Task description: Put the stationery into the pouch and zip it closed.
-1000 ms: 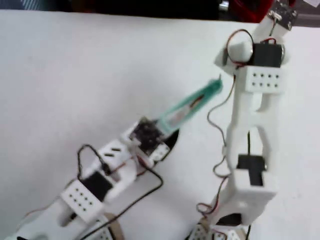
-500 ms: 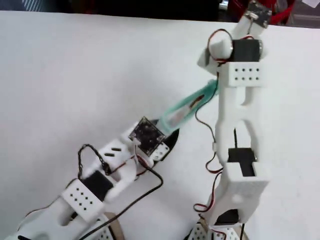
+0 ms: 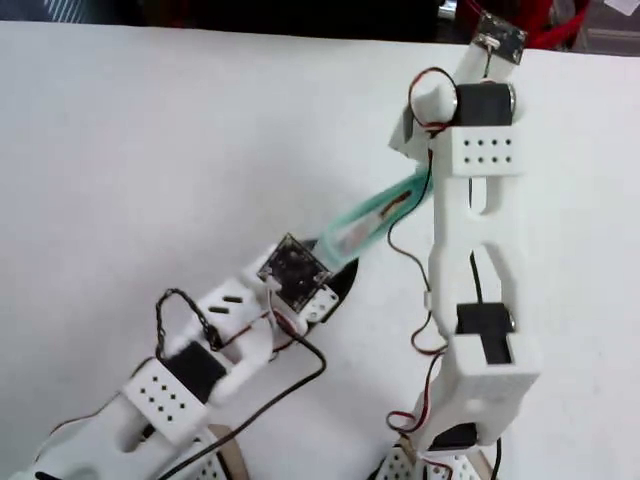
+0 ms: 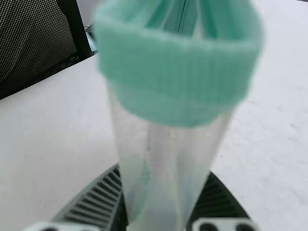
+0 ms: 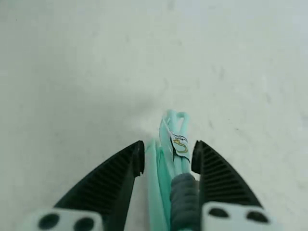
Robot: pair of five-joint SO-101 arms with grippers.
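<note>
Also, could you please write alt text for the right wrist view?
The right gripper straddles the mint-green end of the pouch, which bears a small tag. A white table lies beyond.

The pouch (image 3: 365, 225) is clear with mint-green ribbed trim; the table (image 3: 150, 130) is white.

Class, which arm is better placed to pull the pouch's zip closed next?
Right, probably. The right gripper is at the tagged teal end of the pouch; the left gripper is clamped on the other end, steadying it.
</note>
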